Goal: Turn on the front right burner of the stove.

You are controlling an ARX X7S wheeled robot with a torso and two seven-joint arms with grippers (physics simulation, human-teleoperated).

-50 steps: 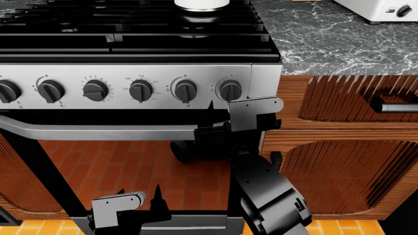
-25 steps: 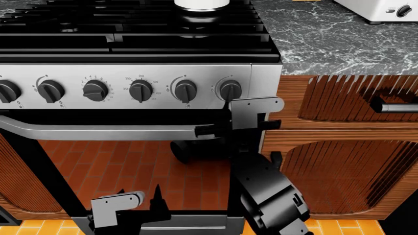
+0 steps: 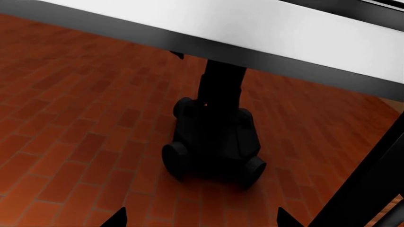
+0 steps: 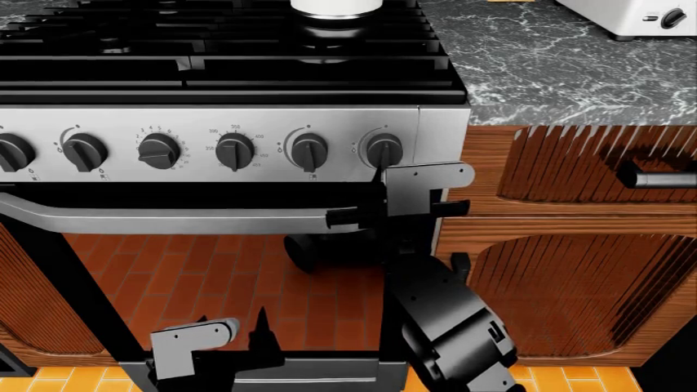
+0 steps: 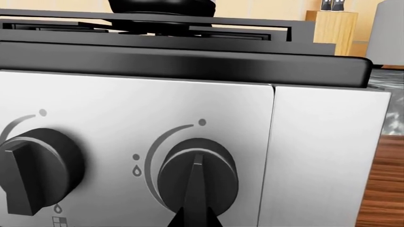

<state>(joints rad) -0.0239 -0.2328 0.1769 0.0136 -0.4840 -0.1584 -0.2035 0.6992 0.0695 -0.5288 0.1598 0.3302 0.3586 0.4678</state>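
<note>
The stove point(image 4: 218, 122) fills the head view, with a steel panel of black knobs. The rightmost knob point(image 4: 384, 149) points straight down. My right gripper point(image 4: 381, 180) is just in front of and below it, fingertips together. In the right wrist view the gripper point(image 5: 194, 218) shows as one dark point over the lower edge of that knob point(image 5: 197, 175). I cannot make out the front right burner; only grate bars point(image 4: 326, 73) show below a white kettle point(image 4: 335, 6). My left gripper point(image 4: 259, 331) is open and empty, low before the oven door, and also shows in the left wrist view point(image 3: 200, 220).
The curved silver oven handle point(image 4: 163, 219) runs just left of my right gripper. The glass door reflects brick floor and the robot's base point(image 3: 215, 142). A marble counter point(image 4: 544, 65) with a white toaster point(image 4: 632, 16) lies right, above wooden cabinets with a silver handle point(image 4: 659, 175).
My right gripper has shifted very slightly near the rightmost knob. The knob's pointer and the left arm have not moved.
</note>
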